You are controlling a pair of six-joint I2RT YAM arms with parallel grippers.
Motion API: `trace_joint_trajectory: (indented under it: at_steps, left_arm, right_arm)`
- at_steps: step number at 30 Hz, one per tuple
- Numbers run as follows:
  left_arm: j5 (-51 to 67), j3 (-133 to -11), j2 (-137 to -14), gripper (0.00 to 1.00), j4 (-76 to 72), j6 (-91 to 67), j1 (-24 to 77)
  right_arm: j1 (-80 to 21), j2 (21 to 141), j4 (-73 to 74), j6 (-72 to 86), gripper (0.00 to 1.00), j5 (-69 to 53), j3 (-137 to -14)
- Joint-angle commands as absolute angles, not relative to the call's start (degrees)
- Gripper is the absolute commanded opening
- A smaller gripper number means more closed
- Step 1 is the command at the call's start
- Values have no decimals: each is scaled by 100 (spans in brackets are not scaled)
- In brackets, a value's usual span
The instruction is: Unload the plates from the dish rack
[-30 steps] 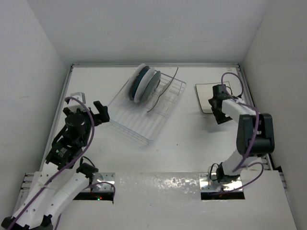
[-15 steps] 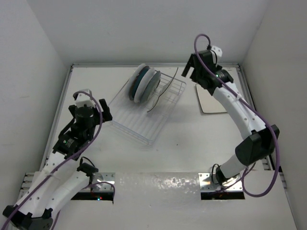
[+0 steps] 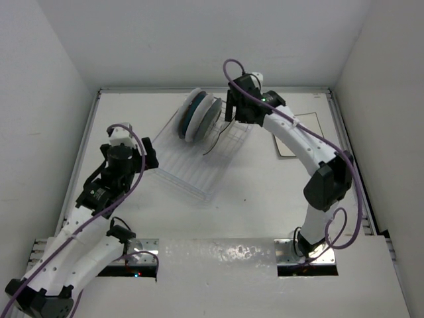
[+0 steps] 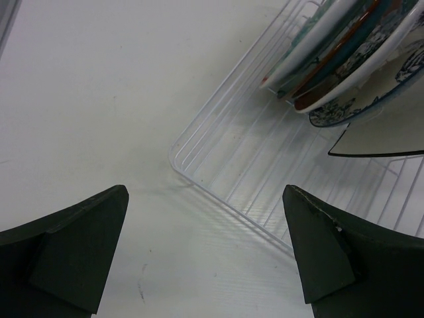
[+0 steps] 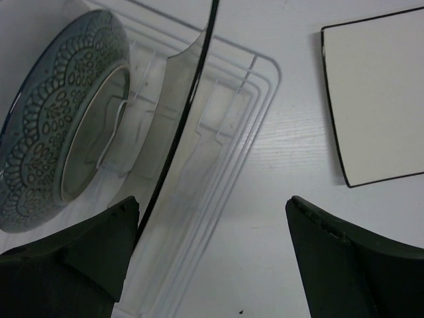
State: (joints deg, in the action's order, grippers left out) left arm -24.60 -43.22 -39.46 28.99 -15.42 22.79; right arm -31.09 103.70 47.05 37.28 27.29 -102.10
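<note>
Now, your right pincer (image 5: 212, 225) spread above the dish rack (image 3: 189, 169) toward the bench's (image 3: 265, 192) far edge, round plates (image 3: 197, 114) and a square plate (image 4: 391, 126) standing inside, second square plate (image 5: 377, 93) flat near the right edge, left pincer (image 4: 205, 225) spread too.

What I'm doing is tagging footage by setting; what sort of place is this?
Probably a robotics test cell: plain white walls box in a white table, two robot arms are mounted at its near edge, and a dish rack sits on it.
</note>
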Motion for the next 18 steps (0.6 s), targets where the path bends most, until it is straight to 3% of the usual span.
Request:
trace_joint_trajectory:
  at_steps: [1, 6, 10, 18]
  left_arm:
    - [-2277, -4359, -3797, 99, 2637, -1494, 2215]
    - [-2153, -4368, -3797, 99, 2610, -1468, 2224]
    - [-2162, -4359, -3744, 99, 2610, -1468, 2215]
    - [-2101, -4342, -3674, 100, 2584, -1450, 2224]
  right_arm:
    - [-3243, 10415, 4738, 3919, 89, 3050, -10416]
    - [-3252, 10125, 4219, 4209, 88, 3120, -9880]
    - [-3252, 10318, 4306, 4525, 99, 3225, -9747]
    - [-3305, 10758, 4501, 5842, 99, 3428, -9502]
